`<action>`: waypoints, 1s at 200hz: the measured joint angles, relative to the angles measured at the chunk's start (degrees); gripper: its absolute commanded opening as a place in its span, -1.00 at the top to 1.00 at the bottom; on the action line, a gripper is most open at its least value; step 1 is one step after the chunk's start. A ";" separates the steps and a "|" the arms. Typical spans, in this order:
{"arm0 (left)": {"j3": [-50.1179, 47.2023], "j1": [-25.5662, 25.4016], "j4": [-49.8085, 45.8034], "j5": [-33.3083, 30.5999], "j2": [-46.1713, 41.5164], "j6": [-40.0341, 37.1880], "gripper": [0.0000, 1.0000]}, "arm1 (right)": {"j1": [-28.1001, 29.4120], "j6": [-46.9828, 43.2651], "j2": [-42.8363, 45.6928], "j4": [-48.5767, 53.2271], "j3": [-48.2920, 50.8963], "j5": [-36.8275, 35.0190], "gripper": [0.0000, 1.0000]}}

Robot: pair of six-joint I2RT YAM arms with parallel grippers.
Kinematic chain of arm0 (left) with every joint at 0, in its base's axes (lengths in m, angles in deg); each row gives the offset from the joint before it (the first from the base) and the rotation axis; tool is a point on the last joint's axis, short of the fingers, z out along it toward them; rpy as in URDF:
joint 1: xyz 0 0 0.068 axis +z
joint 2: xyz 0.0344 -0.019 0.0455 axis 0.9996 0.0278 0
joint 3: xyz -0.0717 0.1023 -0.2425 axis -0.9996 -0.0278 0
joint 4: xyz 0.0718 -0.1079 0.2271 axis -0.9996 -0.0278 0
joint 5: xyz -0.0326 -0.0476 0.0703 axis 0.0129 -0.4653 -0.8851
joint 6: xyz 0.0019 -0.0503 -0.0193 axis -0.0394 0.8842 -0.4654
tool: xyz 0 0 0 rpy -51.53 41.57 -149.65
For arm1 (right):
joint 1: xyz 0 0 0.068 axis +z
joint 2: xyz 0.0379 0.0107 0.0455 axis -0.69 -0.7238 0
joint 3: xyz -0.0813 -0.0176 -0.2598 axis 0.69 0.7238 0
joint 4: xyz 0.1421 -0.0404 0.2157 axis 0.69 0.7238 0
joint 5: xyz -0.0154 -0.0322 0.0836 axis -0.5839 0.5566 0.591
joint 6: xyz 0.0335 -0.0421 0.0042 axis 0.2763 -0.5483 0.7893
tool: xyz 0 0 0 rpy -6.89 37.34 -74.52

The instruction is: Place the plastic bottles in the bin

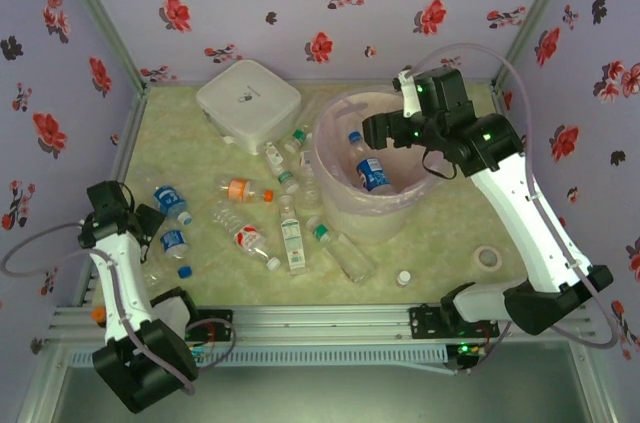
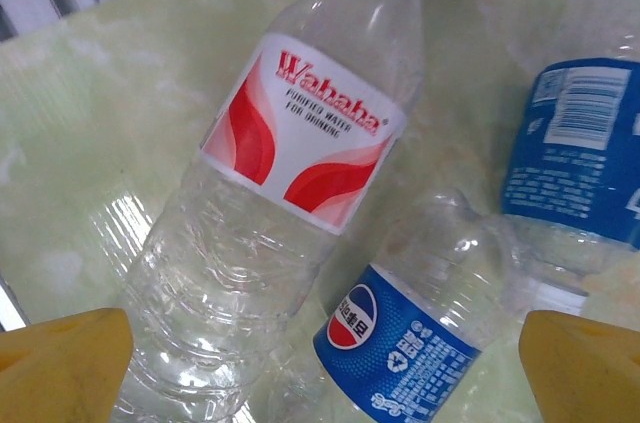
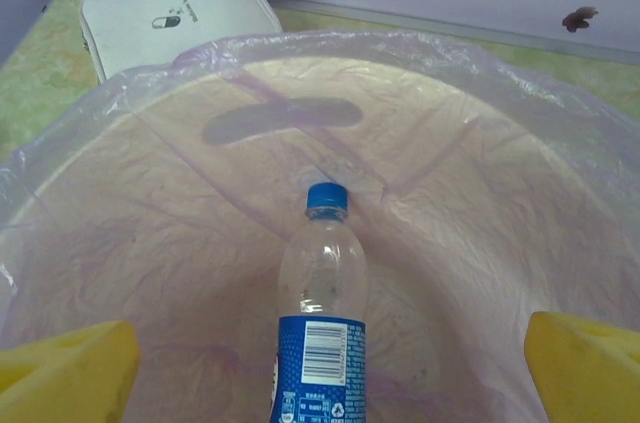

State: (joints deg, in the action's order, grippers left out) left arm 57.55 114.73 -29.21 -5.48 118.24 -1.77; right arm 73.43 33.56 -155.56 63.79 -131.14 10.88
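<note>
Right, the right claw [image 3: 325, 363] hangs over the bin [image 1: 372, 221], yellow pads [image 3: 65, 368] spread wide with nothing between them. A blue-capped bottle [image 3: 322, 323] lies below on the crinkly pink bag [image 3: 480, 203] lining the bin, so that one is in. Over on the left, the left claw [image 2: 320, 368] is just as wide, poised low over a clear ribbed bottle [image 2: 295, 143] with a red-and-white label, lined up to straddle its body, I'd say. A blue-labelled bottle [image 2: 405, 343] lies just beside it. Thin, dented, glossy plastic, likely to roll. More bottles [image 1: 285, 233] lie scattered across the shiny pale green desk [image 1: 450, 233], near the bin.
</note>
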 measured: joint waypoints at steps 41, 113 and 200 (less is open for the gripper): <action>-1.53 0.59 0.07 0.11 1.09 3.63 -1.00 | -1.25 0.00 1.14 -0.48 0.00 0.07 -0.99; -8.74 1.86 5.20 -2.16 0.26 11.28 -0.95 | -3.72 -0.39 5.31 -2.67 2.51 0.26 -0.99; -11.54 1.81 8.61 1.27 2.32 12.13 -0.73 | -3.96 -0.37 5.33 -4.11 3.65 0.85 -0.99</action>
State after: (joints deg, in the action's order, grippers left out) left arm 46.01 116.55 -20.60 -4.21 120.56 10.37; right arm 69.48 33.19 -150.23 59.68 -127.49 11.74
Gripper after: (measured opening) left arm 0.936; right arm 0.996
